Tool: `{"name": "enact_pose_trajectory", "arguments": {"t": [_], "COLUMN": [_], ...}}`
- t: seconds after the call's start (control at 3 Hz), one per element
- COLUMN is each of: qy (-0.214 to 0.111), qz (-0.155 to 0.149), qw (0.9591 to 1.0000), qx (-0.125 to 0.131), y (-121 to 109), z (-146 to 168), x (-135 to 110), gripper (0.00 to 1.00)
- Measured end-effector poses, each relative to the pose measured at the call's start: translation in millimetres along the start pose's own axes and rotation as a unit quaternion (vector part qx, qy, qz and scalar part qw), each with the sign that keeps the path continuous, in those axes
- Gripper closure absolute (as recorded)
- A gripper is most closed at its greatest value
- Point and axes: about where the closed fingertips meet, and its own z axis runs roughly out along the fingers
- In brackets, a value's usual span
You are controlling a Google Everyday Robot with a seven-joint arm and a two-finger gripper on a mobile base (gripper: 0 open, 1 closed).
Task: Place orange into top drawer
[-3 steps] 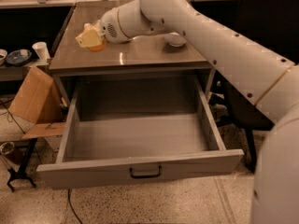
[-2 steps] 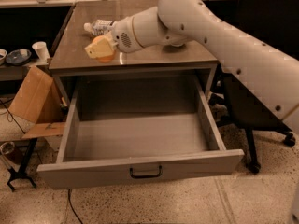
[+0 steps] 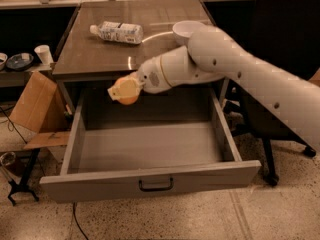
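Arm (image 3: pixel 240 66) stretched left, gripper (image 3: pixel 121 90) clasping orange (image 3: pixel 128 99) over top drawer (image 3: pixel 150 180).

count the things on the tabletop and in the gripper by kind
clear plastic bottle with white label, lying on the tabletop: 1
round white bowl, on the tabletop: 1
small round orange fruit, held in the gripper above the open grey top drawer: 1
total: 3

No text can be read — the bottle's (image 3: pixel 116 32) label (image 3: pixel 125 33) looks printed, perhaps, but illegible. The gripper (image 3: pixel 124 91) grips the orange (image 3: pixel 129 100) above the drawer (image 3: pixel 150 149).
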Motion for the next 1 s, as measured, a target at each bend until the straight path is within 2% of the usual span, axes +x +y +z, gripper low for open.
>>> {"name": "enact_pose_trajectory", "arguments": {"t": [0.33,0.67,1.0], "qy": [0.001,0.006,0.004], "qz": [0.057,0.097,0.09], "qw": [0.9983,0.9952,0.9947], "qx": [-0.016,0.004,0.05], "y": [1,-4,-9], "z": [27,67,66], "x": [64,130,145], "gripper": [1.0,0.98,0.76]}}
